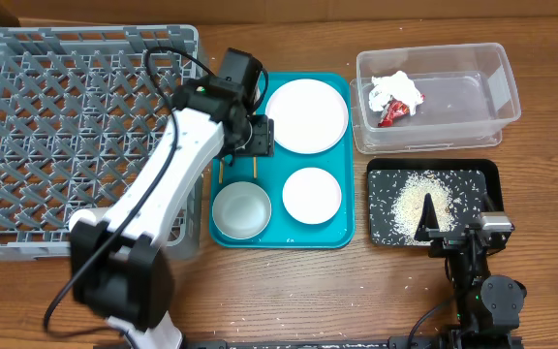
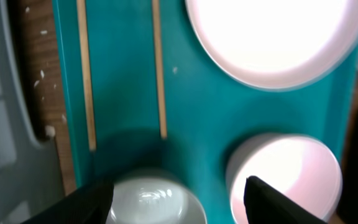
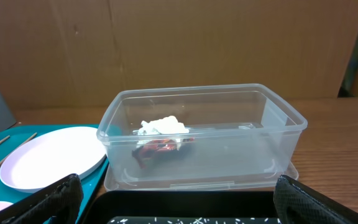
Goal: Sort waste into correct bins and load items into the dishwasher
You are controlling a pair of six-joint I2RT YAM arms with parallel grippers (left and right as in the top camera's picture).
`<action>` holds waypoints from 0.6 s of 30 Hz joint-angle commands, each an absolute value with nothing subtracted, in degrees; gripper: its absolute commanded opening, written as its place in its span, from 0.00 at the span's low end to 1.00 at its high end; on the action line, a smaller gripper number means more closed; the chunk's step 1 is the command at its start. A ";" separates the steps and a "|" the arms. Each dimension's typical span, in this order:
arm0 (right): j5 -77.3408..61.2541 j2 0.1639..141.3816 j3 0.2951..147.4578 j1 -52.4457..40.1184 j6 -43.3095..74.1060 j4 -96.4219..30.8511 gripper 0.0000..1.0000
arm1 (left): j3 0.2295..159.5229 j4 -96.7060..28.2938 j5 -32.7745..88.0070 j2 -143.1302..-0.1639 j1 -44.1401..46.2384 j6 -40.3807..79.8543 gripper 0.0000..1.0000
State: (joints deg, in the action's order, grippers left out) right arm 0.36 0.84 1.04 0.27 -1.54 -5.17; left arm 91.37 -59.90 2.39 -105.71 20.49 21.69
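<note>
Left tool (image 2: 179,202) hangs over the left side of the teal tray (image 1: 289,233), fingers (image 2: 92,199) spread wide, nothing between them. Chopsticks (image 2: 83,74) lie flat on that tray along its left edge: two parallel sticks, slightly apart, long axis near–far.

From the tool they lie below and a bit left. In the left wrist view the right stick ends just inside the gap; the left stick roughly lines up with the left finger. The finger opening runs left–right, so across the sticks. That looks good for a pinch, but my guess is the tool needs to shift left to centre both.

Bowl (image 2: 151,199) sits nearer than the tips, with the sticks' near ends close to its rim, so it could get bumped. Plate (image 1: 305,114) is far right on the tray, small dish (image 1: 311,194) near right.

Right tool (image 3: 179,186) is spread, holding nothing, over the near edge of the black tray (image 1: 478,184) and well apart from the sticks. Left arm is plainly nearer.

Rice (image 1: 415,199) is in the black tray. Wrapper (image 1: 392,113) and tissue (image 1: 390,89) are in the clear tub (image 1: 507,97). Rack (image 1: 27,116) sits left of the teal tray on the tabletop (image 1: 260,291).
</note>
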 commanded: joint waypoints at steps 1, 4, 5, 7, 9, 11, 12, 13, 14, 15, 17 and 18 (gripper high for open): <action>0.36 0.23 0.47 0.03 -1.74 -4.78 1.00 | 91.26 -56.31 0.27 -111.33 19.99 25.93 0.63; 0.36 0.23 0.47 0.03 -1.76 -4.78 1.00 | 91.26 -54.08 0.78 -115.90 20.03 25.96 0.58; 0.36 0.23 0.47 0.03 -1.76 -4.78 1.00 | 91.26 -52.95 1.87 -118.63 20.25 25.98 0.52; 0.36 0.23 0.47 0.03 -1.74 -4.78 1.00 | 91.26 -52.69 1.89 -121.03 20.29 26.09 0.42; 0.36 0.23 0.47 0.03 -1.74 -4.78 1.00 | 91.26 -52.29 1.96 -122.87 20.27 27.22 0.40; 0.36 0.23 0.47 0.03 -1.76 -4.78 1.00 | 91.26 -52.10 1.89 -124.11 20.27 27.77 0.33; 0.36 0.23 0.47 0.03 -1.74 -4.78 1.00 | 91.26 -51.99 1.65 -124.42 20.27 27.73 0.31; 0.36 0.23 0.47 0.03 -1.74 -4.78 1.00 | 91.26 -51.96 1.45 -124.42 20.27 27.73 0.31; 0.36 0.23 0.47 0.03 -1.74 -4.78 1.00 | 91.26 -51.96 0.93 -124.42 20.27 27.66 0.29; 0.36 0.23 0.47 0.03 -1.74 -4.78 1.00 | 91.29 -51.99 0.58 -124.36 20.27 27.11 0.27; 0.36 0.23 0.47 0.03 -1.74 -4.78 1.00 | 91.29 -52.16 0.67 -124.25 20.14 25.26 0.12; 0.36 0.23 0.47 0.03 -1.76 -4.78 1.00 | 91.42 -52.71 0.69 -124.14 19.92 24.64 0.04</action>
State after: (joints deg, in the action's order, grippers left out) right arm 0.38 0.84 1.04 0.27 -1.54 -5.17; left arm 91.37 -52.10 1.21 -123.85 20.36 26.26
